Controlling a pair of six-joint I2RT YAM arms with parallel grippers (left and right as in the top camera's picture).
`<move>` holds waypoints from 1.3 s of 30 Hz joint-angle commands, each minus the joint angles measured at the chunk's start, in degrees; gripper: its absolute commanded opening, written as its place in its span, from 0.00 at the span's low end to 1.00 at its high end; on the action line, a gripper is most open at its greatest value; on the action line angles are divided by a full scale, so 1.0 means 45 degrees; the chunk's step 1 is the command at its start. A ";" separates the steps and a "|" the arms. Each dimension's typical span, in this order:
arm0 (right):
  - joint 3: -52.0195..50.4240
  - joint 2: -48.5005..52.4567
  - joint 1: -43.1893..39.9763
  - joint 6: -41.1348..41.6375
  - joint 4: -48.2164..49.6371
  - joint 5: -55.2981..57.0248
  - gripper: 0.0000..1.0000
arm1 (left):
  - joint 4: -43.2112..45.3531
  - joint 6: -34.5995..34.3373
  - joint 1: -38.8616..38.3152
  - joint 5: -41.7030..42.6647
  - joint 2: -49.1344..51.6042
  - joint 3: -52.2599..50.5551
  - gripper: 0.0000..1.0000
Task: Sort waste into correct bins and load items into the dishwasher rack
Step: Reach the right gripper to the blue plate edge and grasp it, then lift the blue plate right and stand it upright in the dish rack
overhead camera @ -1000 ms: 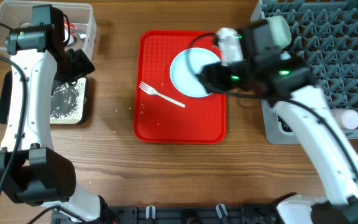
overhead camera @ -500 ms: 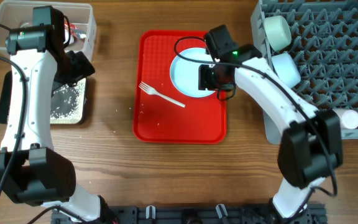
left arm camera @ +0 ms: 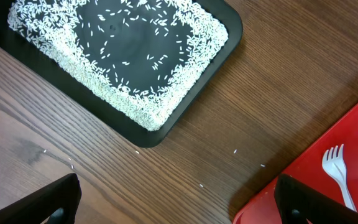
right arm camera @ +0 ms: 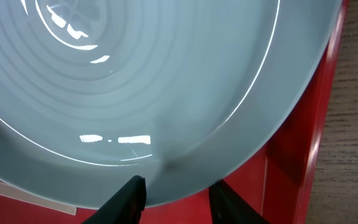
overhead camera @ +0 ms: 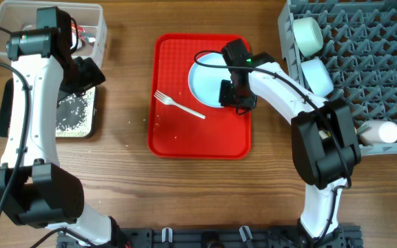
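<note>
The light-blue plate (overhead camera: 205, 77) lies on the red tray (overhead camera: 198, 138), with the white fork (overhead camera: 179, 105) to its left. My right gripper (overhead camera: 229, 94) is low at the plate's lower right rim. In the right wrist view its open fingers (right arm camera: 179, 194) straddle the rim of the plate (right arm camera: 135, 81). My left gripper (overhead camera: 87, 71) hangs open and empty over the black tray (overhead camera: 94, 117), which holds rice grains (left arm camera: 135, 102). The clear tub (overhead camera: 99, 27) holds a red-and-white wrapper (overhead camera: 81, 33). The grey rack (overhead camera: 364, 55) holds a pale cup (overhead camera: 307, 33) and a light-blue bowl (overhead camera: 317, 73).
A white cup (overhead camera: 382, 131) lies on the rack's lower right edge. A few loose rice grains (left arm camera: 235, 151) lie on the wood between the black tray (left arm camera: 224, 48) and the red tray (left arm camera: 316, 199). The fork's tines (left arm camera: 335, 163) show in the left wrist view.
My right arm has come down from above the plate to its lower right rim, uncovering the cup and bowl in the rack. The left arm has not moved.
</note>
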 commanded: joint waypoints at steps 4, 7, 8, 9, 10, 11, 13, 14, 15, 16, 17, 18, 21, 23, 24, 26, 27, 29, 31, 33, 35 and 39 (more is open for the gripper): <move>0.0024 0.0248 -0.0034 0.0180 0.0588 0.0583 0.12 | -0.0044 0.0107 0.0039 -0.0068 0.0107 0.0034 1.00; 0.0024 0.0248 -0.0078 0.0160 0.0622 0.0889 0.04 | -0.0087 0.0107 0.0034 -0.0063 0.0107 0.0034 1.00; 0.0024 0.0248 -0.0097 0.0121 0.0646 0.1010 0.04 | -0.0102 0.0102 0.0034 -0.0063 0.0107 0.0034 1.00; 0.0024 0.0248 -0.0102 0.0063 0.0685 0.1083 0.04 | -0.0112 0.0102 0.0034 -0.0058 0.0107 0.0034 1.00; 0.0029 0.0248 -0.0117 -0.0058 0.0743 0.1132 0.04 | -0.0131 0.0102 0.0034 -0.0058 0.0107 0.0034 1.00; 0.0024 0.0248 -0.0136 -0.0160 0.0835 0.1185 0.04 | -0.0141 0.0102 0.0034 -0.0058 0.0107 0.0034 1.00; 0.0024 0.0248 -0.0194 -0.0180 0.0976 0.1253 0.04 | -0.0141 0.0102 0.0039 -0.0010 0.0107 0.0034 1.00; 0.0024 0.0248 -0.0223 -0.0204 0.1049 0.1248 0.04 | -0.0136 0.0107 0.0039 0.0029 0.0107 0.0034 1.00; 0.0029 0.0248 -0.0262 -0.0345 0.1117 0.1248 0.04 | -0.0136 0.0107 0.0034 0.0044 0.0107 0.0034 1.00; 0.0034 0.0248 -0.0311 -0.0573 0.1224 0.1243 0.04 | -0.0141 0.0107 0.0034 0.0092 0.0107 0.0034 1.00; 0.0044 0.0238 -0.0355 -0.0782 0.1292 0.1234 0.04 | -0.0146 0.0107 0.0039 0.0131 0.0107 0.0034 1.00; 0.0073 0.0238 -0.0389 -0.0962 0.1316 0.1195 0.04 | -0.0151 0.0107 0.0039 0.0126 0.0107 0.0034 1.00; 0.0092 0.0185 -0.0559 -0.1855 0.1428 0.1205 0.04 | -0.0180 0.0107 0.0039 0.0121 0.0107 0.0034 1.00; 0.0146 0.0019 -0.0685 -0.2084 0.1413 0.1345 0.04 | -0.0180 0.0107 0.0039 0.0121 0.0107 0.0034 1.00; 0.0228 -0.0136 -0.0792 -0.2288 0.1413 0.1345 0.04 | -0.0185 0.0107 0.0039 0.0121 0.0107 0.0034 1.00; 0.0520 -0.0612 -0.1064 -0.3055 0.1384 0.1341 0.04 | -0.0214 0.0112 0.0039 0.0121 0.0107 0.0034 1.00; 0.0724 -0.0908 -0.1200 -0.3716 0.1336 0.1341 0.04 | -0.0243 0.0117 0.0039 0.0117 0.0107 0.0034 1.00; 0.1161 -0.1481 -0.1438 -0.5066 0.1161 0.1443 0.04 | -0.0316 0.0117 0.0039 0.0117 0.0107 0.0034 1.00; 0.1792 -0.2161 -0.1695 -0.6203 0.0835 0.2603 0.04 | -0.0325 0.0121 0.0039 0.0117 0.0107 0.0034 1.00; 0.2161 -0.2701 -0.1875 -0.6596 0.0772 0.4216 0.04 | -0.0321 0.0117 0.0039 0.0112 0.0107 0.0034 1.00; 0.2297 -0.3274 -0.2084 -0.7232 0.1030 0.5668 0.04 | -0.0325 0.0117 0.0039 0.0117 0.0107 0.0034 1.00; 0.2297 -0.4017 -0.2531 -0.7820 0.1647 0.7295 0.04 | -0.0321 0.0117 0.0039 0.0112 0.0107 0.0034 1.00</move>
